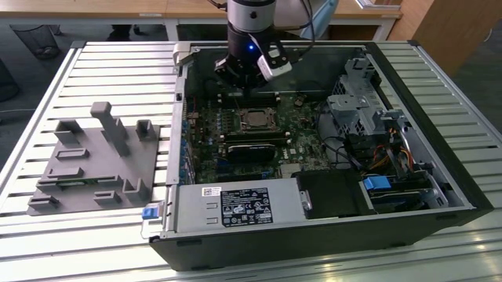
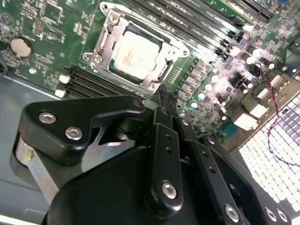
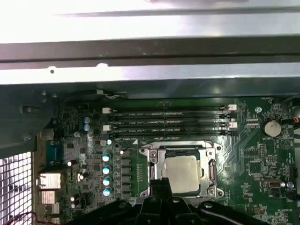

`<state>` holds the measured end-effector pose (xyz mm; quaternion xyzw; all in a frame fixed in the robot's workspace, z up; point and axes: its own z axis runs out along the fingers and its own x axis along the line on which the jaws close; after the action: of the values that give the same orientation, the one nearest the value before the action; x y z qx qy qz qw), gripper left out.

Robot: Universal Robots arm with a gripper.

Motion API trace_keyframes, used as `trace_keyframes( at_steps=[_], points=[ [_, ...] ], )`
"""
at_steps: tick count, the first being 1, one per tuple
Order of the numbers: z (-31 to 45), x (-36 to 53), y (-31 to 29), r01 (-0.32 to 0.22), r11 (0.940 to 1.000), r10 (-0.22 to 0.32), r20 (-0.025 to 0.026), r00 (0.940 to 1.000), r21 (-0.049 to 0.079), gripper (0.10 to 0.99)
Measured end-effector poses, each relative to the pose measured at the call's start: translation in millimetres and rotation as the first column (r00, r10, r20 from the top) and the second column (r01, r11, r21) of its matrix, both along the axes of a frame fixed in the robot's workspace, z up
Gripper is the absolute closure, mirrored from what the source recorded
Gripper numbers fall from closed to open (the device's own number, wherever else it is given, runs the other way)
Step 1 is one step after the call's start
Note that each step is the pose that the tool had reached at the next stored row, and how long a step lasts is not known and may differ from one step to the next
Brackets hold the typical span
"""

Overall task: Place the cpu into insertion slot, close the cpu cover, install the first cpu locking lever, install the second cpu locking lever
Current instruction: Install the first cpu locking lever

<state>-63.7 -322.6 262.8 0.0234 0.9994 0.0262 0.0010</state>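
Slatted metal makes up the surface (image 1: 94, 64), on which an open computer case (image 1: 439, 176) is laid on its side. A grey fixture (image 1: 94, 164) is set on the slats at the exterior view's left. Inside the case, on the green board (image 2: 47, 42), the cpu (image 2: 136, 54) is seated in the insertion slot (image 3: 206, 151), and the cpu cover (image 2: 107, 44) is lowered around its edges. The hand (image 2: 161, 93) is poised just beside one edge of the slot, apart from the cpu; in the exterior view it is seen on the slot's far side. Its fingers are pressed together, with nothing grasped between them.
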Motion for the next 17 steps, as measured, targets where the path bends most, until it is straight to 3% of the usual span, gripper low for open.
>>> trace_keyframes(
  at_steps=[3,5,17],
  points=[
    [-0.4,-5.2,0.0,0.000,1.0000,0.000,0.0130,0.9999,0.000,0.980],
    [-0.9,-7.5,0.2,0.000,1.0000,0.000,0.0189,0.9998,0.000,0.980],
    [-6.5,-25.3,1.3,-0.008,1.0000,0.008,0.0204,0.9998,0.002,0.980]
  ],
)
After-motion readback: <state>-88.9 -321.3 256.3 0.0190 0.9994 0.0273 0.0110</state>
